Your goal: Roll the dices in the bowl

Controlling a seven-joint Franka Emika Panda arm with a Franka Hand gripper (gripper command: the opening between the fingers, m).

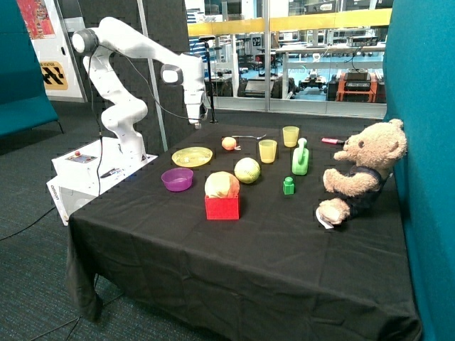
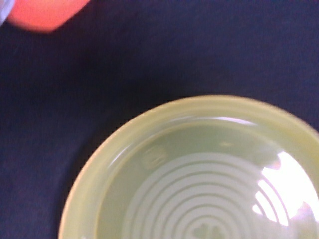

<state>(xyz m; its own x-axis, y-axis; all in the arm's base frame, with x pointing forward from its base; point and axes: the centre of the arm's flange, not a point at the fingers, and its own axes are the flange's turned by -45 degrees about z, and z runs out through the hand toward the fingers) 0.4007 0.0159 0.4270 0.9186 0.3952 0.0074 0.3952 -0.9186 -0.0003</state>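
The small purple bowl (image 1: 177, 179) stands on the black tablecloth near the table's edge on the robot's side, in front of the flat yellow plate (image 1: 192, 156). The dices do not show in either view, and I make out nothing inside the bowl. My gripper (image 1: 195, 122) hangs in the air above the far edge of the yellow plate, well above and behind the bowl. The wrist view looks straight down on the yellow plate (image 2: 199, 174) with its ringed pattern. The bowl is out of the wrist view.
An orange fruit (image 1: 229, 143) lies beside the plate and shows in the wrist view (image 2: 45, 12). A yellow-green ball (image 1: 247, 170), a red box (image 1: 222, 206), two yellow cups (image 1: 267, 150), a green block (image 1: 288, 186), a green can (image 1: 301, 160) and a teddy bear (image 1: 362, 170) stand further along.
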